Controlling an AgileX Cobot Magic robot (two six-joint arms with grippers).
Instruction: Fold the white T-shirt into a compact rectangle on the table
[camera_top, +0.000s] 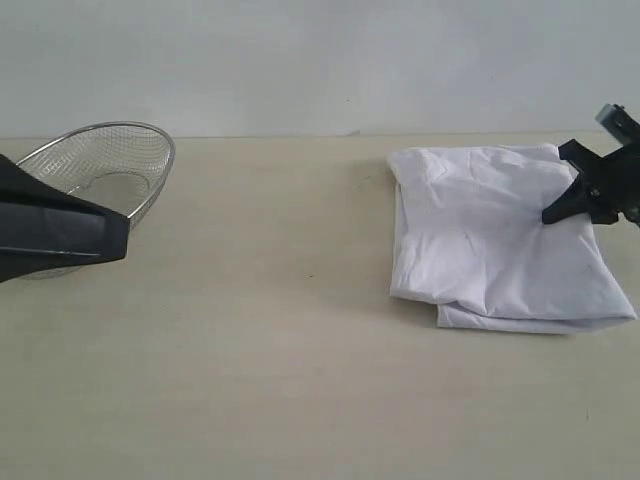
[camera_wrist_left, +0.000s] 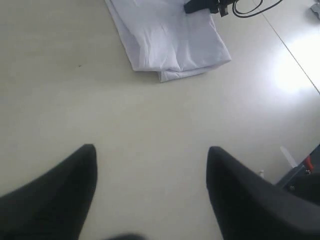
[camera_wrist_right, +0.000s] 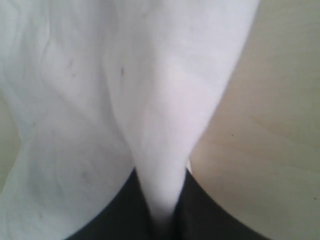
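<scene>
A ridge of the white T-shirt (camera_wrist_right: 165, 100) is being pinched between the pressed-together jaws of the right gripper (camera_wrist_right: 162, 220), probably so that a layer can be lifted across for another fold. The partly folded shirt is lying on the table (camera_top: 250, 350), spreading ahead of that gripper's tips. The right arm is being held low, angled in over the cloth. The left gripper (camera_wrist_left: 151, 149) is being held spread and empty, well apart from the shirt, beside a wire basket (camera_top: 110, 165).

My right gripper (camera_top: 552, 212) is black, the shirt (camera_top: 490, 240) plain white, the table (camera_top: 300, 380) pale beige, the basket (camera_top: 115, 165) silvery mesh.
</scene>
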